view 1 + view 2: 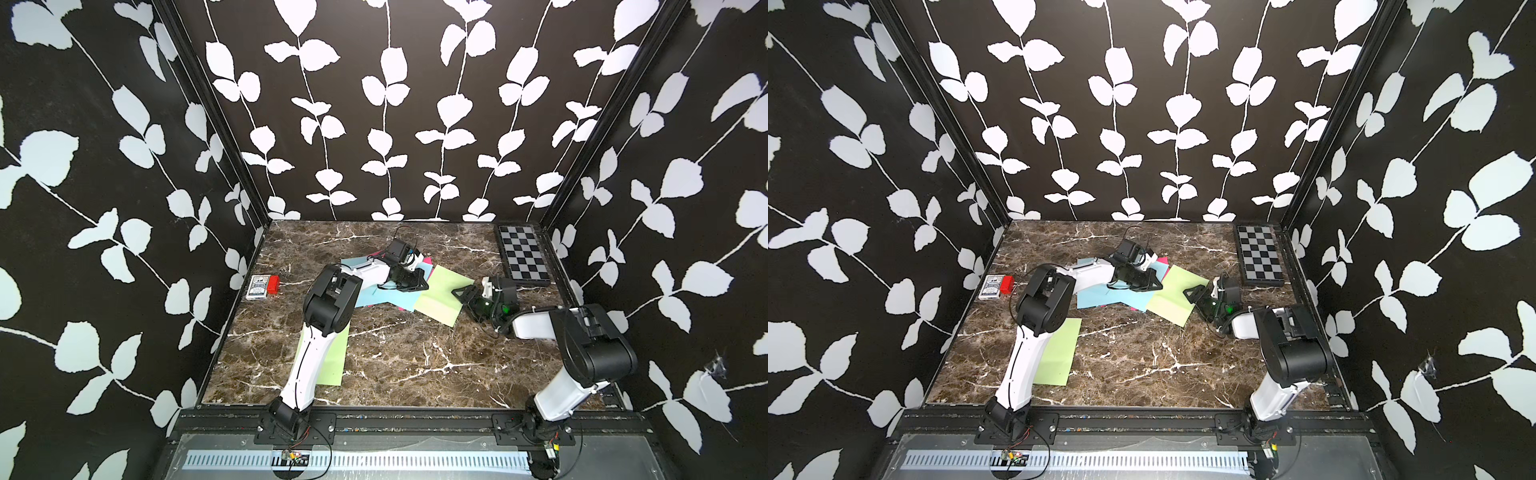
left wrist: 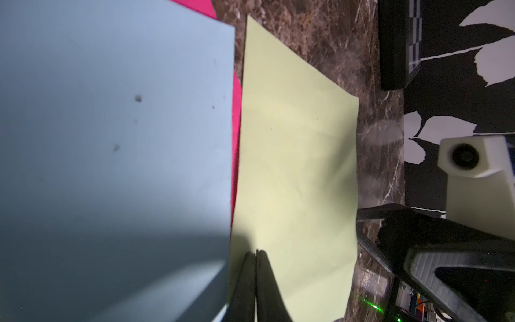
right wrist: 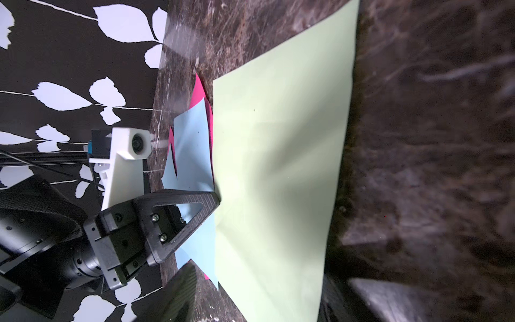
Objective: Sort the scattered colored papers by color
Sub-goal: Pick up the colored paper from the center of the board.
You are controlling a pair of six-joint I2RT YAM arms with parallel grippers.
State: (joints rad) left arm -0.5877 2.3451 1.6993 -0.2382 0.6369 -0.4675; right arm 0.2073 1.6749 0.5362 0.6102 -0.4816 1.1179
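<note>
Sheets in blue lie piled on the desk under the closed left hand, its tip at the green sheet, whose long right edge faces the nearer, open right hand.

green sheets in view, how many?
2. One green sheet overlaps the pile mid-table; the second green sheet lies nearer the front, partly behind the left arm. Pile may hide more.
</note>
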